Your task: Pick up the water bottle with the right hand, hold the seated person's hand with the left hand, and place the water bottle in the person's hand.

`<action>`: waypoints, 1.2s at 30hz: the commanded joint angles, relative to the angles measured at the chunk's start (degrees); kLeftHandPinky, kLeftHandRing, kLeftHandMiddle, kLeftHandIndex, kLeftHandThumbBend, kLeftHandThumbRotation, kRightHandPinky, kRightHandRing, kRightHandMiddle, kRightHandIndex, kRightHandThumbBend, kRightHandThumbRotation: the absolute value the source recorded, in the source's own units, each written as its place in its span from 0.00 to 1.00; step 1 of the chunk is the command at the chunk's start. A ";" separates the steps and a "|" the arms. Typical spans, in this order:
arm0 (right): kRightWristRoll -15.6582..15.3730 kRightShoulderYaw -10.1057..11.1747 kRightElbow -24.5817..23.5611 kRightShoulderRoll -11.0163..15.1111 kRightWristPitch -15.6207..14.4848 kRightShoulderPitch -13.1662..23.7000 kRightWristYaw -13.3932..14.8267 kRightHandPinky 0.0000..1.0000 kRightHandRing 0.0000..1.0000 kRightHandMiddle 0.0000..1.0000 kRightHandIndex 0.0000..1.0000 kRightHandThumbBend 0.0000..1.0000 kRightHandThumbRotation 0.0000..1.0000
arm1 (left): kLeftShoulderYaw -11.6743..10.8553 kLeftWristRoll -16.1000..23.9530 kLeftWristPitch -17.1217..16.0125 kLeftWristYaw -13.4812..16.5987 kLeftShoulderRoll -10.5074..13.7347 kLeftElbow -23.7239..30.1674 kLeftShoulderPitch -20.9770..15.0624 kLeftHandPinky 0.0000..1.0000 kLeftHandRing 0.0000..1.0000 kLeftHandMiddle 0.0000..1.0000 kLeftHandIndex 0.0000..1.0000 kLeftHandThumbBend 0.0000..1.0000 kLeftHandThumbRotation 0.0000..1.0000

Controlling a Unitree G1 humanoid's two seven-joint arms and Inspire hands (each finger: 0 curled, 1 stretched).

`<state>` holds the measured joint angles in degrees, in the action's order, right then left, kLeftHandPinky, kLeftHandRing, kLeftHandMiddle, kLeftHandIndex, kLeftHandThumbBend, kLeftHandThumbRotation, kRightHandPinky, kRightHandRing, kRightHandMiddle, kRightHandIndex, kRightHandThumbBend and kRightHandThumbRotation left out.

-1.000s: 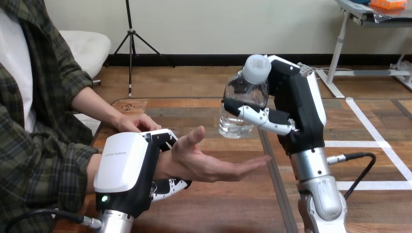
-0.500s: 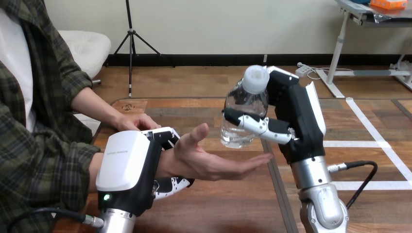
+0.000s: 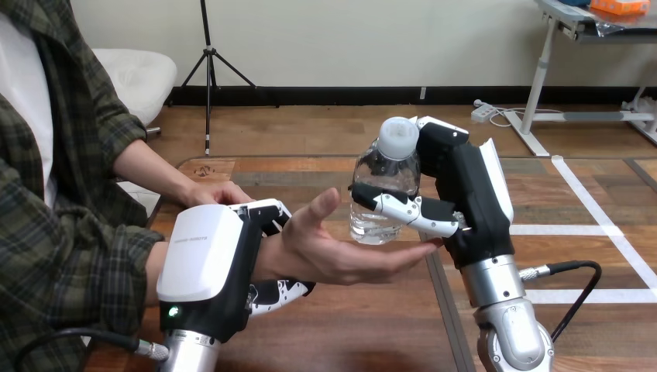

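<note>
Gripping the water bottle (image 3: 383, 194), the right hand (image 3: 474, 203) has its fingers (image 3: 403, 208) curled across the front of the clear body at about mid-height, and its palm stands against the bottle's right side. The bottle is held in the air above the table (image 3: 364, 333), near the middle of the head view. Its long axis runs close to vertical: the white cap (image 3: 397, 138) points up and the base points down, with the top leaning slightly toward the view's right. The base sits directly over the person's open hand (image 3: 341, 256), which lies palm up with its fingertips reaching toward the right hand. Whether the base touches the palm cannot be told; the two appear at most just apart. The left hand (image 3: 205, 260) is closed round the person's wrist (image 3: 269, 262), with part of the hand lying over the wrist's upper side and black-and-white fingers (image 3: 283, 292) curling up from beneath it. This hand holds the wrist raised off the table. The right forearm (image 3: 503, 310) rises from the view's bottom edge, right of centre, and stands nearly upright below the right hand. The person's other hand (image 3: 221, 195) rests on the table behind the left hand, well apart from the bottle.
</note>
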<state>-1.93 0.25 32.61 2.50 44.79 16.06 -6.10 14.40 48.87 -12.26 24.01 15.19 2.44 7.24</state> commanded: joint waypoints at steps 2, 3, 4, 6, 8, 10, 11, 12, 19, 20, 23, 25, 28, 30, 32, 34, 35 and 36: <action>-1.71 0.44 0.34 0.09 1.17 3.14 2.40 0.40 0.43 0.44 0.45 0.67 0.00 | 0.80 -0.81 -1.36 0.00 -1.63 5.15 -3.59 0.29 0.35 0.40 0.40 0.69 0.00; -1.79 0.42 0.62 0.08 1.29 3.22 2.45 0.40 0.43 0.44 0.45 0.67 0.00 | 0.81 -0.69 -1.39 0.08 -1.61 5.15 -3.64 0.29 0.35 0.40 0.40 0.69 0.00; -1.74 0.41 0.80 0.04 1.39 3.26 2.43 0.40 0.43 0.44 0.45 0.67 0.00 | 0.81 -0.61 -1.41 0.14 -1.60 5.15 -3.66 0.29 0.35 0.40 0.40 0.69 0.00; -1.57 0.36 1.11 -0.07 1.42 3.31 2.31 0.40 0.43 0.44 0.45 0.67 0.00 | 0.80 -0.51 -1.47 0.21 -1.59 5.19 -3.71 0.29 0.35 0.39 0.40 0.69 0.00; -1.40 0.29 1.30 -0.16 1.36 3.33 2.21 0.40 0.43 0.44 0.45 0.67 0.00 | 0.80 -0.49 -1.51 0.21 -1.58 5.24 -3.74 0.29 0.35 0.39 0.40 0.69 0.00; -1.35 0.15 1.62 -0.17 1.34 3.35 2.04 0.40 0.43 0.44 0.45 0.67 0.00 | 0.78 -0.55 -1.75 0.35 -1.57 5.19 -3.85 0.29 0.35 0.39 0.40 0.69 0.00; -1.35 0.11 1.72 -0.17 1.36 3.37 2.01 0.40 0.43 0.44 0.45 0.66 0.00 | 0.78 -0.57 -1.82 0.39 -1.57 5.18 -3.87 0.29 0.35 0.39 0.40 0.69 0.00; -1.29 0.03 1.93 -0.18 1.41 3.39 1.86 0.40 0.43 0.44 0.45 0.66 0.00 | 0.77 -0.63 -1.89 0.40 -1.59 5.16 -3.94 0.29 0.35 0.39 0.40 0.69 0.00; -1.61 -0.34 2.80 -0.28 1.70 3.45 1.75 0.40 0.43 0.44 0.45 0.67 0.00 | 0.77 -0.83 -1.75 0.03 -1.77 5.43 -4.12 0.29 0.36 0.40 0.40 0.69 0.00; -1.67 -0.38 2.85 -0.29 1.69 3.45 1.76 0.40 0.43 0.44 0.45 0.67 0.00 | 0.77 -0.86 -1.74 -0.02 -1.79 5.46 -4.13 0.29 0.36 0.40 0.40 0.69 0.00; -1.66 -0.60 3.01 -0.33 1.64 3.37 1.51 0.40 0.43 0.44 0.44 0.67 0.00 | 0.79 -0.87 -1.73 -0.06 -1.87 5.45 -4.26 0.29 0.36 0.40 0.40 0.69 0.00; -1.61 -0.80 2.97 -0.42 1.56 3.24 1.29 0.39 0.42 0.43 0.44 0.67 0.00 | 0.83 -0.84 -1.76 -0.02 -1.93 5.39 -4.35 0.29 0.36 0.40 0.40 0.69 0.00; -1.29 -1.01 2.92 -0.58 1.50 3.07 0.90 0.38 0.42 0.43 0.44 0.67 0.00 | 0.89 -0.78 -1.79 -0.03 -1.98 5.36 -4.45 0.29 0.36 0.40 0.40 0.69 0.00; -1.32 -1.17 2.88 -0.64 1.55 2.95 0.80 0.38 0.41 0.43 0.44 0.67 0.00 | 0.91 -0.89 -1.94 0.01 -1.99 5.23 -4.54 0.29 0.36 0.40 0.40 0.68 0.00; -1.51 -1.30 2.85 -0.63 1.62 2.86 0.84 0.37 0.41 0.43 0.44 0.68 0.00 | 0.90 -1.04 -2.12 0.06 -1.98 5.07 -4.61 0.29 0.36 0.40 0.40 0.68 0.00; -1.32 -1.52 2.78 -0.65 1.70 2.70 0.43 0.37 0.41 0.43 0.44 0.68 0.00 | 0.93 -1.01 -2.13 0.08 -1.98 4.99 -4.65 0.29 0.36 0.40 0.40 0.68 0.00; -1.25 -1.59 2.78 -0.66 1.72 2.66 0.32 0.37 0.41 0.43 0.44 0.68 0.00 | 0.93 -1.00 -2.13 0.08 -1.98 4.96 -4.66 0.29 0.35 0.39 0.40 0.68 0.00; -1.12 -1.69 2.81 -0.71 1.86 2.58 0.10 0.37 0.41 0.43 0.44 0.68 0.00 | 0.93 -1.02 -2.15 0.11 -1.99 4.88 -4.67 0.29 0.35 0.39 0.40 0.68 0.00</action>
<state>-3.48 -0.55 36.68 2.45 44.79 16.06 -5.34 14.40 48.94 -12.26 23.60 14.94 2.80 7.23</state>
